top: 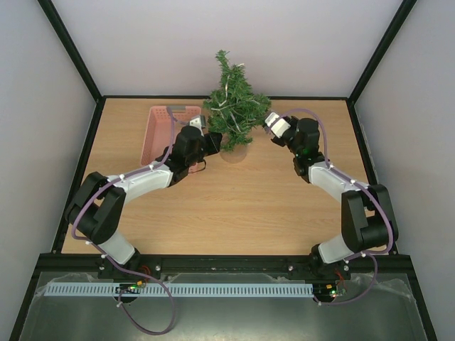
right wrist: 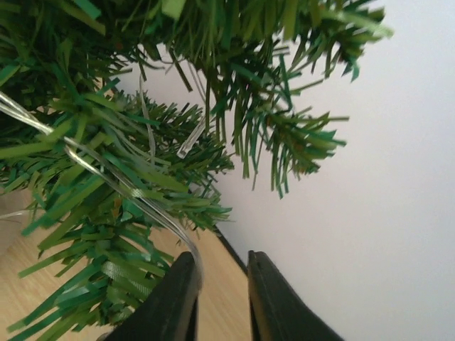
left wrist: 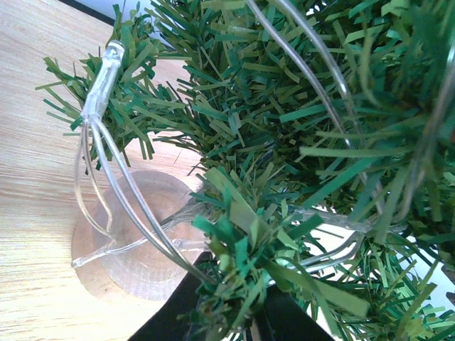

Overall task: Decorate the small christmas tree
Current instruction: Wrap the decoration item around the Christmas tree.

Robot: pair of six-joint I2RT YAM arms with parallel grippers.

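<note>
The small christmas tree [top: 233,106] stands on its round pale base [top: 233,152] at the back middle of the table, with a thin clear light string [top: 225,91] through its branches. My left gripper [top: 213,142] is at the tree's lower left. In the left wrist view its black fingers [left wrist: 167,316] have a tuft of needles [left wrist: 242,263] and the string [left wrist: 135,213] running into the gap between them, which hides the grip. My right gripper [top: 269,122] is at the tree's right side. In the right wrist view its gripper [right wrist: 222,273] is slightly open, and the string [right wrist: 135,195] runs along its left finger [right wrist: 170,305].
A pink basket [top: 162,135] lies on the table just left of the tree, behind my left arm. The back wall is close behind the tree. The enclosure's black frame edges the table on both sides.
</note>
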